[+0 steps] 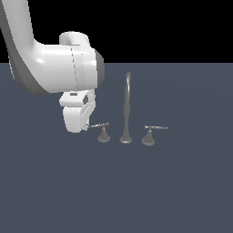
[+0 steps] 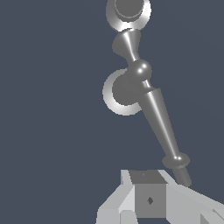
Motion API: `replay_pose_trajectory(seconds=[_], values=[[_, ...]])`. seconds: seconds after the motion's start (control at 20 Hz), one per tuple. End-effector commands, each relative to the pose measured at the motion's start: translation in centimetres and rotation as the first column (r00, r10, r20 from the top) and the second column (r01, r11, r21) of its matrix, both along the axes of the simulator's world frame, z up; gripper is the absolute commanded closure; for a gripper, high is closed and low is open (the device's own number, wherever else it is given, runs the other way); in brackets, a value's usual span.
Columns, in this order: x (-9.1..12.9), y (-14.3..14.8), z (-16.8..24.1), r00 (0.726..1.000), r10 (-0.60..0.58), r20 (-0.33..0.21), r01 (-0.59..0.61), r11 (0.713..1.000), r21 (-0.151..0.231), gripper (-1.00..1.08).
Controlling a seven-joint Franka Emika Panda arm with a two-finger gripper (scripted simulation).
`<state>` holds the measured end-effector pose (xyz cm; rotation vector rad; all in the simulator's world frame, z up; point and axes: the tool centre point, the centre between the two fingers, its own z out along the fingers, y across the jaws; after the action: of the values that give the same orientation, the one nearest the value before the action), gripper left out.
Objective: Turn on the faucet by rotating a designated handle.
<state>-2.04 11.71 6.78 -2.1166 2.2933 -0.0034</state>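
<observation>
Pincer (image 1: 84,128) fingertips mostly hidden behind the white hand housing in the exterior view; open or closed unclear. Wrist view: pincer body cut off at the frame edge, only one finger pad (image 2: 149,199) shows. Thin grey lever rod of the small cone-based handle (image 2: 162,127) ends behind that pincer finger. Farther from the pincer, the tall grey gooseneck faucet (image 2: 128,11) is cut by the frame edge.

Open floor (image 1: 136,191) surrounds the faucet (image 1: 126,109); its spout stands between both handles.

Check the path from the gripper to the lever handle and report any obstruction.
Nothing visible stands between them. The gripper is already at the free tip of the handle; the wrist view shows the lever end beside a fingertip. The spout and twin handle lie beyond.
</observation>
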Motion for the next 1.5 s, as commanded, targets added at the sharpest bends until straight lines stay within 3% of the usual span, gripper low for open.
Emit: replay_pose_trajectory(seconds=[0.0,0.35,0.4,1.0,1.05,1.1,1.45], values=[[-1.0,-1.8,-0.2,1.000,-0.025,-0.010,0.025,1.000,-0.011,1.08],[-3.2,-2.2,-0.3,1.000,-0.025,-0.016,0.024,1.000,-0.012,1.08],[-2.7,-0.6,-0.1,1.000,0.000,-0.007,0.000,1.000,-0.003,1.08],[-5.5,-6.0,-0.3,1.000,-0.024,-0.016,0.024,1.000,-0.012,1.08],[-5.5,-6.0,-0.3,1.000,-0.024,-0.016,0.024,1.000,-0.012,1.08],[-5.3,-3.4,0.0,1.000,0.018,-0.009,-0.018,1.000,-0.002,1.08],[-4.6,-8.2,-0.2,1.000,-0.012,-0.014,0.011,1.000,-0.009,1.08]])
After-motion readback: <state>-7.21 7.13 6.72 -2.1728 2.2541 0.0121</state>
